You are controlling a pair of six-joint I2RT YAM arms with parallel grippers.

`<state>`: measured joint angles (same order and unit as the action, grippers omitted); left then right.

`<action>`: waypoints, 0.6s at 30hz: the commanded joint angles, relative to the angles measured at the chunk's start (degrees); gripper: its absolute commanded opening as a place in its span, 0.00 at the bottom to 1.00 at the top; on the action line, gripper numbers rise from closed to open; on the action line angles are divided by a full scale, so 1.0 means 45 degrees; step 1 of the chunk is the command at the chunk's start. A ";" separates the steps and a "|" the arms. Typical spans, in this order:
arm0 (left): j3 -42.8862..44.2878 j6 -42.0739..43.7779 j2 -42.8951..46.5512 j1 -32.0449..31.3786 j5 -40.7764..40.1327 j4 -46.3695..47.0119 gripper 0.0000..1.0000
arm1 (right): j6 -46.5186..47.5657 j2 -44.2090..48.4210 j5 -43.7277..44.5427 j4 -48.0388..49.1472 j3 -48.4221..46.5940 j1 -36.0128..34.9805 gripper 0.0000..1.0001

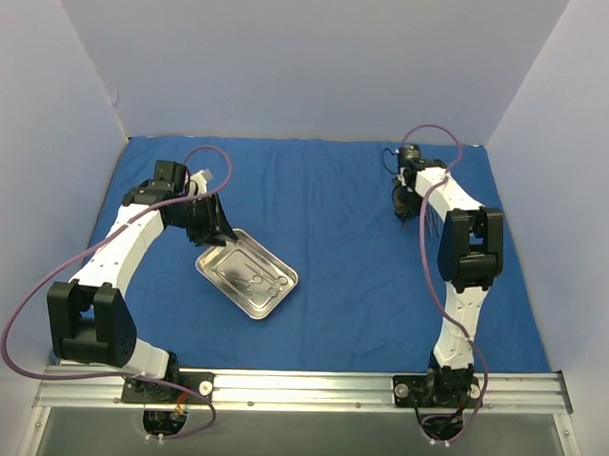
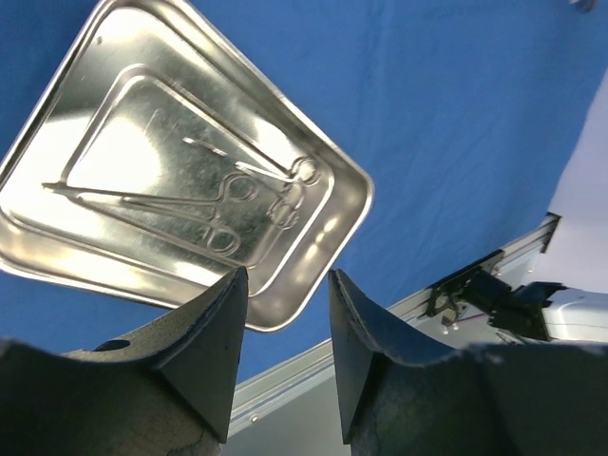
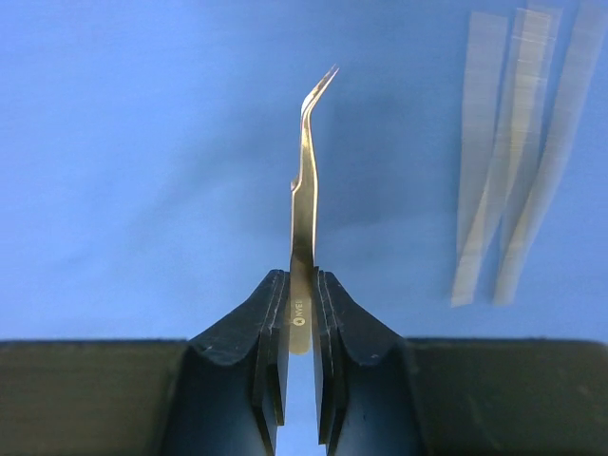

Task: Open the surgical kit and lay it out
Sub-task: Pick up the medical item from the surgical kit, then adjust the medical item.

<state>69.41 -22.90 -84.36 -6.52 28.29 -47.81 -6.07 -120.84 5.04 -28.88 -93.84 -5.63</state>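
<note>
Right claw (image 3: 302, 280) clamped on tweezers (image 3: 306, 199) | long axis straight ahead, tip bent right | left claw (image 2: 287, 275) parted, empty

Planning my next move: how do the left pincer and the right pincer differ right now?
The left pincer is open and empty; the right pincer is shut on bent-tipped tweezers. The left pincer hangs at the steel tray's edge; the right pincer is over bare blue cloth. Both are black.
</note>
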 commanded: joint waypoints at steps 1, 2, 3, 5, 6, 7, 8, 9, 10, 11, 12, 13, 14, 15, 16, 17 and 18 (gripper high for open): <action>0.1099 -0.0438 0.0114 0.0102 0.0897 0.0663 0.48 | -0.0137 0.1811 -0.0900 -0.0867 -0.0825 -0.1656 0.00; 0.1312 -0.0749 0.0055 0.0102 0.1538 0.1051 0.49 | -0.0079 0.2084 -0.1620 -0.0770 -0.0826 -0.2007 0.00; 0.1411 -0.0945 -0.0003 0.0102 0.1834 0.1306 0.51 | -0.0078 0.2628 -0.2807 -0.0382 -0.0710 -0.2630 0.00; 0.1665 -0.1471 -0.0238 0.0083 0.2517 0.1891 0.52 | -0.0194 0.3081 -0.4237 0.0049 -0.0514 -0.3103 0.00; 0.1879 -0.1629 -0.0296 0.0083 0.2676 0.2088 0.52 | -0.0330 0.3392 -0.5598 0.0438 -0.0417 -0.3279 0.00; 0.1958 -0.1844 -0.0452 0.0083 0.2774 0.2283 0.53 | -0.0429 0.3531 -0.6192 0.0577 -0.0300 -0.3629 0.00; 0.2036 -0.2155 -0.0550 0.0044 0.2930 0.2652 0.53 | -0.0487 0.3648 -0.6739 0.0695 -0.0279 -0.3864 0.00; 0.2192 -0.2274 -0.0667 0.0024 0.3086 0.2753 0.53 | -0.0585 0.3881 -0.7131 0.0986 -0.0240 -0.4137 0.00; 0.2232 -0.2411 -0.0939 -0.0015 0.3145 0.2850 0.53 | -0.0605 0.3980 -0.7599 0.1105 -0.0201 -0.4759 0.00; 0.2233 -0.2799 -0.1038 -0.0112 0.3204 0.3180 0.53 | -0.0586 0.4097 -0.7720 0.1203 -0.0201 -0.5055 0.00; 0.2175 -0.3054 -0.1097 -0.0151 0.3359 0.3493 0.53 | -0.0740 0.4195 -0.7779 0.1378 -0.0201 -0.5309 0.00; 0.1961 -0.3327 -0.1117 -0.0229 0.3419 0.4211 0.53 | -0.0858 0.4235 -0.7992 0.1457 -0.0201 -0.5486 0.00; 0.1862 -0.3814 -0.1079 -0.0423 0.3400 0.4489 0.54 | -0.0956 0.4216 -0.8130 0.1554 -0.0220 -0.5778 0.00; 0.1803 -0.3992 -0.1098 -0.0541 0.3342 0.4743 0.54 | -0.1054 0.4177 -0.8247 0.1594 -0.0220 -0.5897 0.00; 0.1726 -0.4188 -0.1136 -0.0639 0.3283 0.4997 0.54 | -0.1171 0.4157 -0.8326 0.1614 -0.0259 -0.6014 0.00; 0.1705 -0.4480 -0.1156 -0.0756 0.3225 0.5406 0.54 | -0.1172 0.4138 -0.8365 0.1614 -0.0317 -0.6131 0.00; 0.1725 -0.4656 -0.1234 -0.0970 0.3224 0.5603 0.54 | -0.1172 0.4060 -0.8462 0.1633 -0.0415 -0.6267 0.00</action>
<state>76.84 -38.85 -89.82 -8.88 41.04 -30.94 -9.87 -102.80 -29.15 -22.24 -94.45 -33.19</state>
